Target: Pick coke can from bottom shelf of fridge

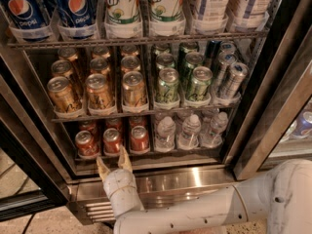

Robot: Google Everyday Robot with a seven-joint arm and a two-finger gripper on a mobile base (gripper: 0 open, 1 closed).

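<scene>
Coke can (pixel 112 140): small red aluminium can with a silver top. It is the middle of three red cans standing upright at the front of the left lanes of the bottom shelf (pixel 185 156), with more red cans in rows behind them.

End effector (pixel 113 164): two tan, pointed fingers (pixel 125 160) spread in a V, holding nothing. The tips point up at the shelf's front lip, just below the middle red can and short of it. Whether the tips touch the lip cannot be told.

Arm (pixel 219 208): white, matt, tubular casing. It enters from the lower right, lies low across the front of the base panel (pixel 204 177) and bends up at a rounded wrist under the fingers.

Surroundings, same shelf: clear water bottles (pixel 187 130) with white caps fill the right lanes, separated from the red cans by a thin divider.

Shelf above: gold-bronze cans (pixel 98 91) on the left, green cans (pixel 168 84) in the centre and slim silver-blue cans (pixel 234 79) on the right, all leaning forward.

Top rack: Pepsi cans (pixel 22 9), 7UP cans (pixel 122 6) and white-labelled cans (pixel 214 4).

Fridge (pixel 48 135): stainless-steel walls, dark wire shelves and a black door frame on the right. The shiny steel base panel is ribbed along its lower edge.
</scene>
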